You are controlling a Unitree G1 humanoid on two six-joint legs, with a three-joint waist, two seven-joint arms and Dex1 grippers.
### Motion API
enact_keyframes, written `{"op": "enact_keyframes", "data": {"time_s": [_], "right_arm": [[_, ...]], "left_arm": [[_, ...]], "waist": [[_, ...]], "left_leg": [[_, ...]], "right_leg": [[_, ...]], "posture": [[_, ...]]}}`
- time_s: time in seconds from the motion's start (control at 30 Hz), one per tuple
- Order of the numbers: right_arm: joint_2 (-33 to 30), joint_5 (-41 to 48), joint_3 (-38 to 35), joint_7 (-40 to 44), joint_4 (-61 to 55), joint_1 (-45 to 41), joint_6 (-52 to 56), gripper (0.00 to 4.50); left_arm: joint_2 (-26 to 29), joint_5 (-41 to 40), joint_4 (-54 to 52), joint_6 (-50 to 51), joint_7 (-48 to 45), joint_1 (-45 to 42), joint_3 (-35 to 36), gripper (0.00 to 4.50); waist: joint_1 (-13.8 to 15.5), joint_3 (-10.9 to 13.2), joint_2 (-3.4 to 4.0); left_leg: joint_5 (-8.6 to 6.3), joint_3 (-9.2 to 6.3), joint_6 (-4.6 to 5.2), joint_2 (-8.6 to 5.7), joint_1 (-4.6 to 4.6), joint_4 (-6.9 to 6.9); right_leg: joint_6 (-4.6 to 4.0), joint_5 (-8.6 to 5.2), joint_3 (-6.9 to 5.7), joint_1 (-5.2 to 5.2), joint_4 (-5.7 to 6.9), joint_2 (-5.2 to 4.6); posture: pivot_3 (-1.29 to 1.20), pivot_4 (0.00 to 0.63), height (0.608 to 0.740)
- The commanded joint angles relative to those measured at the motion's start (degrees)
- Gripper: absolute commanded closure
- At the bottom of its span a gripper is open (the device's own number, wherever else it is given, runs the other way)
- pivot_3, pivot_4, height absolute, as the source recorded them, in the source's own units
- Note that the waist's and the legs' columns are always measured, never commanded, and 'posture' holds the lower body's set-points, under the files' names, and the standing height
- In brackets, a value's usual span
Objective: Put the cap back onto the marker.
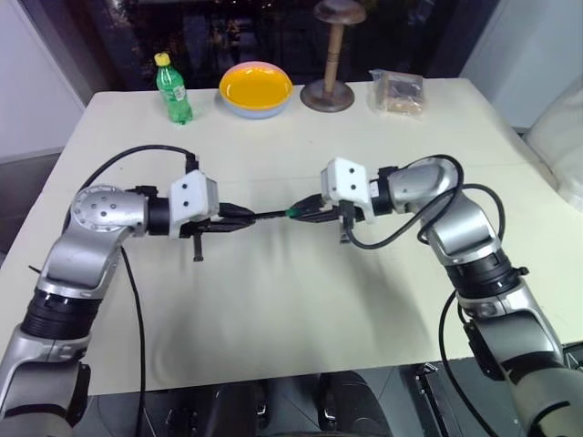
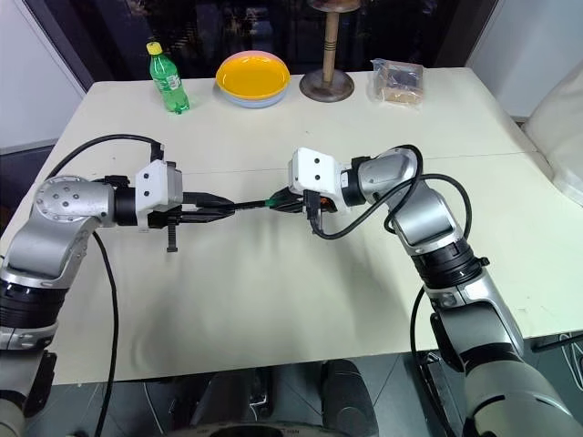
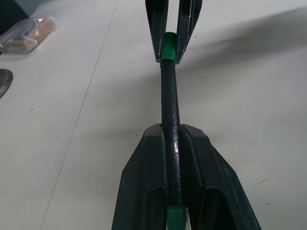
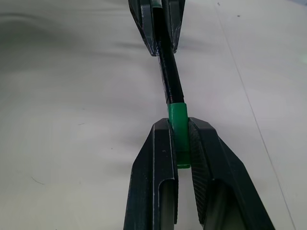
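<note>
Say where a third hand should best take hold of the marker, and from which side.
Probably the bare black barrel of the marker, from above: it hangs level over the table, left gripper clamping one end, right gripper holding the cap at the other.

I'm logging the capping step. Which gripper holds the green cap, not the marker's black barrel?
The right gripper pinches the cap; the left gripper clamps the marker by its black barrel.

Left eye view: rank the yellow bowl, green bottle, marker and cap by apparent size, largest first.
1. Yellow bowl
2. Green bottle
3. Marker, partly hidden in the pincers
4. Cap
The bowl and bottle sit farther away, so true sizes are unsure.
</note>
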Motion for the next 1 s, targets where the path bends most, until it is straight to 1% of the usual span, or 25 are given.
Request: {"op": "enact_keyframes", "data": {"time_s": [0.03, 0.23, 0.4, 0.63, 0.83, 1.0], "right_arm": [[1.3, 1.75, 0.75, 0.95, -1.67, -1.95, 0.14, 4.48], [0.54, 2.66, 1.17, 3.39, -2.64, -1.81, 1.96, 4.48], [0.76, 2.65, 1.22, 3.75, -2.79, -2.06, 2.6, 4.48], [2.2, 3.32, 1.63, 2.71, -5.42, -2.46, 4.9, 4.48], [3.76, 2.93, 2.23, 0.96, -6.52, -2.58, 5.38, 4.48], [4.62, 2.78, 2.82, 0.24, -7.28, -2.54, 5.42, 4.48]], "left_arm": [[-1.1, -0.4, -1.4, -3.83, -0.45, -1.65, -0.5, 4.5], [-1.85, 2.28, 1.31, -10.22, -0.63, -1.79, -0.9, 4.5], [-2.74, 3.2, 3.01, -13.06, 0.06, -1.97, -0.58, 4.5], [-3.18, 3.45, 3.45, -13.75, 0.6, -1.69, -0.71, 4.5], [-4.4, 2.2, 2.71, -11.18, 1.27, -2.88, -0.78, 4.5], [-5.3, 2.3, 2.76, -11.53, 0.55, -3.56, -1.35, 4.5]], "waist": [[0.01, 0.0, 0.0], [0.01, 0.0, 0.0], [0.01, 0.0, 0.0], [0.02, 0.0, 0.0], [0.01, 0.0, 0.0], [0.02, 0.0, 0.0]], "left_leg": [[0.0, 0.0, 0.0, 0.0, 0.0, 0.0], [0.0, 0.0, 0.0, 0.0, 0.0, 0.0], [-0.01, 0.01, 0.01, 0.0, 0.0, 0.0], [-0.01, 0.0, 0.02, 0.01, 0.0, 0.0], [-0.01, 0.0, 0.02, 0.01, 0.0, 0.0], [-0.01, 0.0, 0.02, 0.01, 0.0, 0.0]], "right_leg": [[0.0, 0.0, 0.0, 0.0, 0.0, 0.0], [0.0, 0.0, 0.0, 0.0, 0.0, 0.0], [0.0, 0.0, 0.0, 0.0, 0.0, 0.0], [0.0, 0.0, 0.0, 0.0, 0.0, 0.0], [0.0, 0.0, 0.0, 0.0, 0.0, 0.0], [0.0, 0.0, 0.0, 0.0, 0.0, 0.0]], "posture": [[0.0, 0.15, 0.74], [0.0, 0.15, 0.74], [0.0, 0.15, 0.74], [0.0, 0.15, 0.74], [0.0, 0.15, 0.74], [0.0, 0.15, 0.74]]}}
